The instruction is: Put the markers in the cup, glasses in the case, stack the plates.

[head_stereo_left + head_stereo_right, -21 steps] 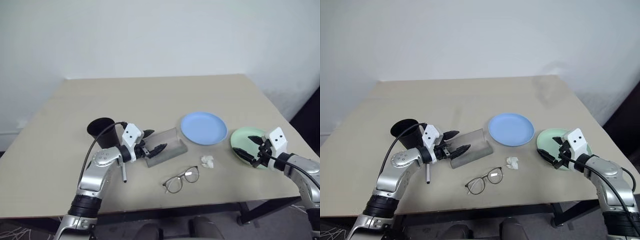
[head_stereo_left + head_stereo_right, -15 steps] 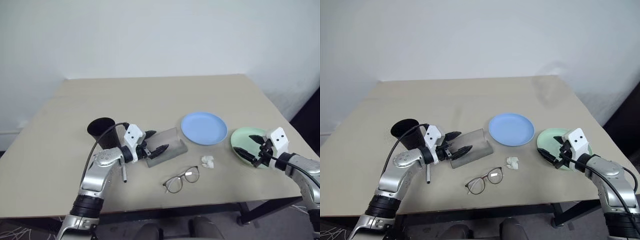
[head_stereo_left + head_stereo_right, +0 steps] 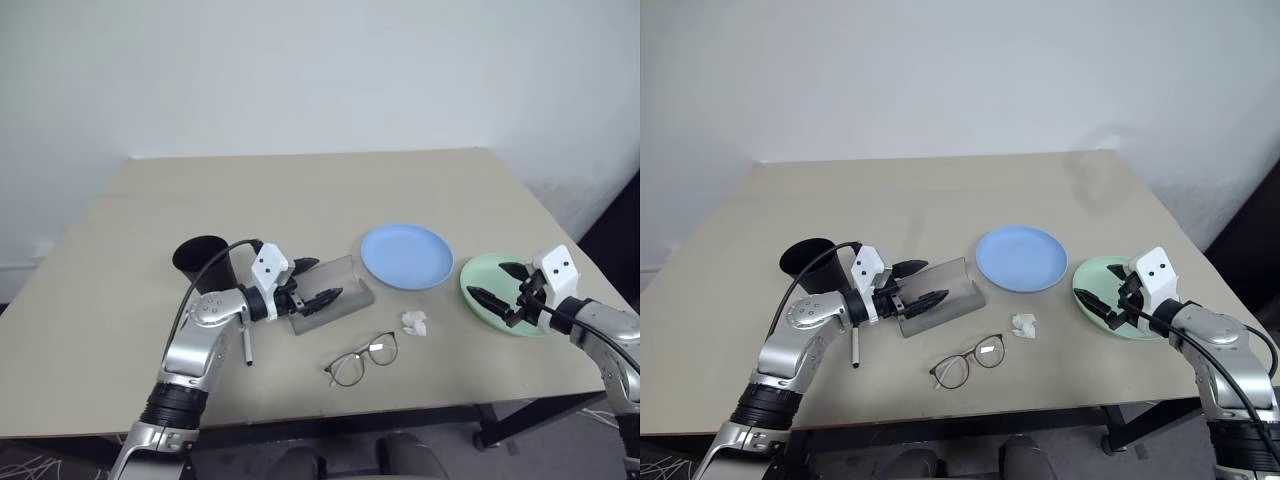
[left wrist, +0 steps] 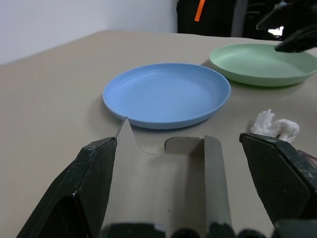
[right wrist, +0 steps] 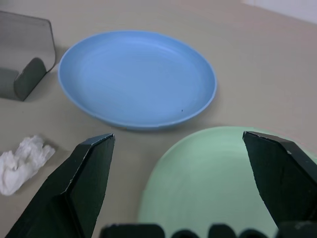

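The black cup (image 3: 200,262) stands at the left of the table. Beside it a white marker (image 3: 248,346) lies partly under my left forearm. My left gripper (image 3: 321,280) is open, its fingers straddling the near end of the grey case (image 3: 340,287), which lies open like a trough (image 4: 168,183). The glasses (image 3: 362,358) rest in front of the case, near the table's front edge. The blue plate (image 3: 406,256) sits right of the case. My right gripper (image 3: 492,281) hangs open just over the near rim of the green plate (image 3: 515,322), holding nothing.
A small white paper wad (image 3: 415,322) lies between the glasses and the plates. The tan table (image 3: 300,195) has wide bare room at the back. Its right edge runs close behind the green plate.
My left gripper has edged a little to the right along the case. My right gripper has lifted slightly over the green plate. Both stay open.
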Robot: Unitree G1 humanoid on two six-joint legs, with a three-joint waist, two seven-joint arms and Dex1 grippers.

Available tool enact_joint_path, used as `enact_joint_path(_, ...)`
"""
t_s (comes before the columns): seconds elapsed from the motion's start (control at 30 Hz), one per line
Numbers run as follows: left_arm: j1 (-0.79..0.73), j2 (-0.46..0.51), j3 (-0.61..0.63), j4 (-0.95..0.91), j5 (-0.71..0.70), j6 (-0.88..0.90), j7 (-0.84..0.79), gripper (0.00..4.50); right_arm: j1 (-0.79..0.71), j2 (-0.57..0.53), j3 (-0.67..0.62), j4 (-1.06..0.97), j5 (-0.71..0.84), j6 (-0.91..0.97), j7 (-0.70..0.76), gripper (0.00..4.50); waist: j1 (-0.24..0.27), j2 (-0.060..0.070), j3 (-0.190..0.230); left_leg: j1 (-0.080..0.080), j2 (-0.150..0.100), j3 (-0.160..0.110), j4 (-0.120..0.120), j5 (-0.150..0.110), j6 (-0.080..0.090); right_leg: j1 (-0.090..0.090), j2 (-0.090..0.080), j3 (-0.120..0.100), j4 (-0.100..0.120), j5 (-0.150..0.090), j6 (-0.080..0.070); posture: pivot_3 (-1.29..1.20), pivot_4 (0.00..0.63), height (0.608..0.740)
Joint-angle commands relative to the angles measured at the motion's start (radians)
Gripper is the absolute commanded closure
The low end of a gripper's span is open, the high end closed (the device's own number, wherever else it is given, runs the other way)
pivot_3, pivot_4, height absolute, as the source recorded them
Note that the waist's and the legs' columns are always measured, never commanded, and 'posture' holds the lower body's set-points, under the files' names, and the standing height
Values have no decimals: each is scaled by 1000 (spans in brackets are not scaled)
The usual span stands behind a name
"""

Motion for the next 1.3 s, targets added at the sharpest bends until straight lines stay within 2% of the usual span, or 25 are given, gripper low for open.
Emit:
enact_joint_path(0.03, 11, 21, 50, -45, -45, 21, -13, 281, -13, 8, -1, -73, 19, 19, -12, 15, 0, 0, 0, 0, 0, 0, 0, 0, 0, 0, 0, 0, 0, 0, 0, 0, 0, 740)
enact_joint_path(0.47, -2, 77, 55, 27, -21, -9, -64, 281, -35, 23, 56, -146, 7, 76, -29, 15, 0, 0, 0, 0, 0, 0, -1, 0, 0, -1, 0, 0, 0, 0, 0, 0, 0, 740)
enact_joint_path(0.67, -31, 66, 32, 43, 12, -31, -62, 281, -33, 1, 76, -228, 40, 179, -9, 15, 4, 0, 0, 0, 0, -1, -1, 0, 0, -1, 0, 0, 0, 0, 0, 0, 0, 740)
enact_joint_path(0.83, -23, 55, 20, 7, 8, -21, -57, 281, -8, -15, 152, -298, 52, 279, 6, 15, 5, -1, 0, 0, 0, -1, -2, 0, 0, -1, 0, 0, 0, 0, 0, 0, 0, 740)
enact_joint_path(1.13, -21, 35, 7, -18, 3, -3, -52, 281, -69, 45, 274, -223, -5, 372, -81, 15, 6, -1, 0, 0, 0, 0, 0, 0, 0, -1, 0, -1, 0, 0, 0, 0, 0, 740)
enact_joint_path(1.3, -16, 35, 6, -34, -2, 7, -54, 281, -45, 34, 221, -281, 39, 340, -44, 15, 6, -1, 0, -1, 0, -1, -1, 0, 0, -1, 0, -1, 0, 0, 0, 0, 0, 740)
